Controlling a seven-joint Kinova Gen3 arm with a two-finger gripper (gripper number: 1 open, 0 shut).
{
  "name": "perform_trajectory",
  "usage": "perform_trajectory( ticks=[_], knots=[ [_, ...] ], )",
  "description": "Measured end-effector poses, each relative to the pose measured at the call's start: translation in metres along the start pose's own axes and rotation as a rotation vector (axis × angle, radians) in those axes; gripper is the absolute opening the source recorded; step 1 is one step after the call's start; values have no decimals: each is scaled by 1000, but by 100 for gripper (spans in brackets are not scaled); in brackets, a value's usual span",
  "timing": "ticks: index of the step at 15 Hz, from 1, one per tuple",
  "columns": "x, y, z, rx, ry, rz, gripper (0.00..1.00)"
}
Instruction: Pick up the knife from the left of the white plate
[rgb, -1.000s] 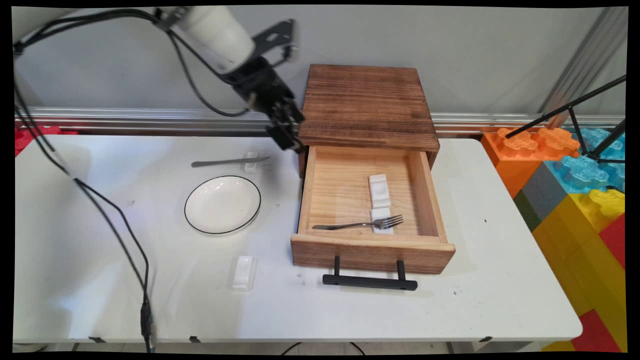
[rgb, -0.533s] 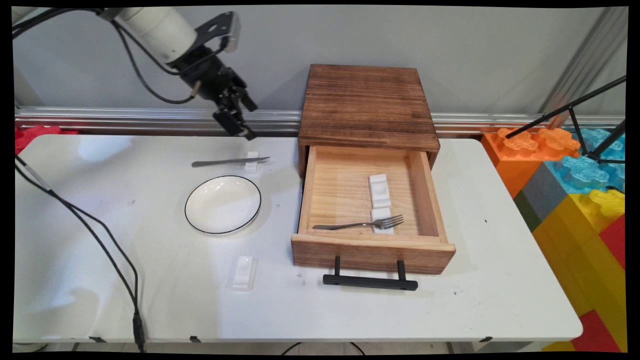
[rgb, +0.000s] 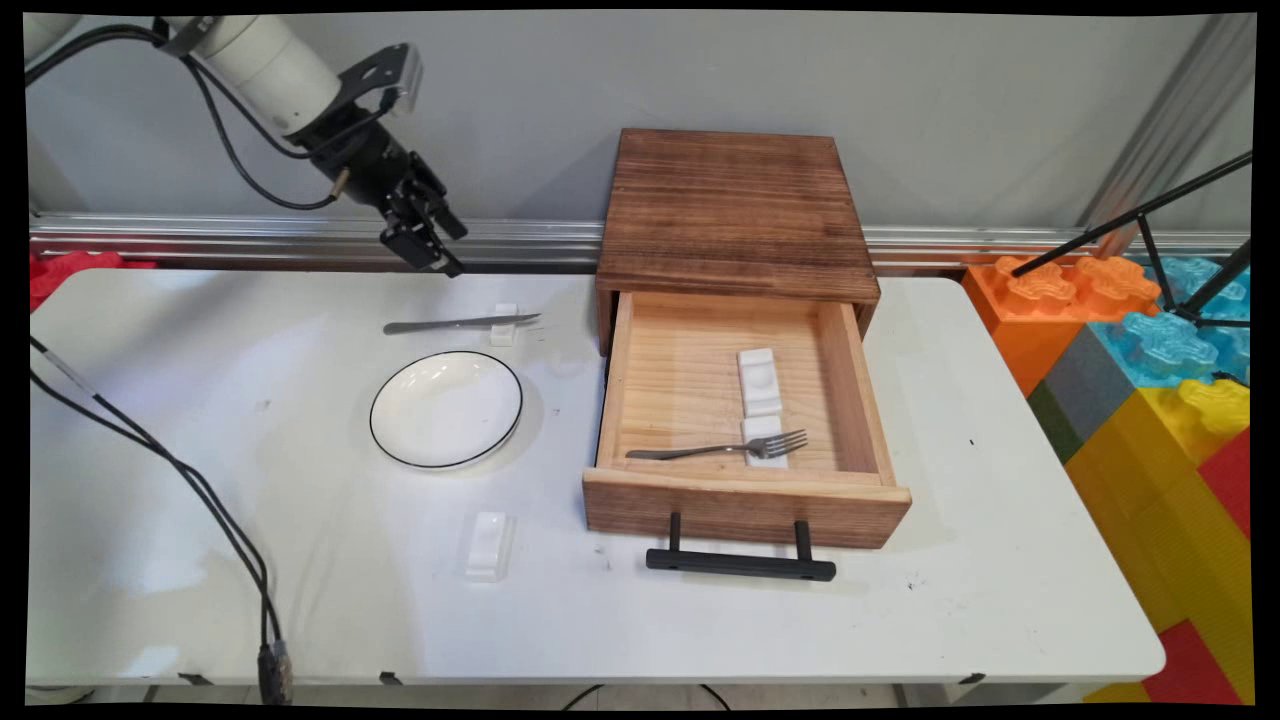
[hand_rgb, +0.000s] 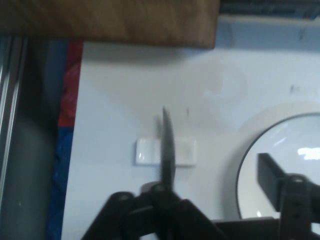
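My gripper hangs open and empty over the table's far side, left of the wooden drawer box. Just below and in front of it a metal knife lies with its blade on a small white rest. In the hand view the knife and its rest lie just ahead of my gripper, nearer its left side. A white plate with a black rim sits on the near side of the knife.
The box's drawer stands pulled out, holding a fork laid on one of two white rests. Another white rest lies near the table's front. Coloured foam blocks stand at the right. Black cables hang at the left.
The gripper has swung left and slightly down, from the drawer box's left rear corner to a spot above the knife. Nothing on the table has moved.
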Motion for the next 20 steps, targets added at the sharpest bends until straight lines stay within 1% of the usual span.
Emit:
perform_trajectory(
  ticks=[4,8,10,11,14,17,20],
  knots=[
    [-27,-16,12,-14,-17,-8,0],
    [-43,-21,25,-36,-30,-16,0],
    [-52,-23,33,-54,-37,-15,0],
    [-54,-24,36,-61,-40,-14,100],
    [-64,-26,43,-67,-54,-21,100],
    [-70,-30,50,-53,-59,-35,100],
    [-73,-32,57,-49,-63,-44,100]
  ],
)
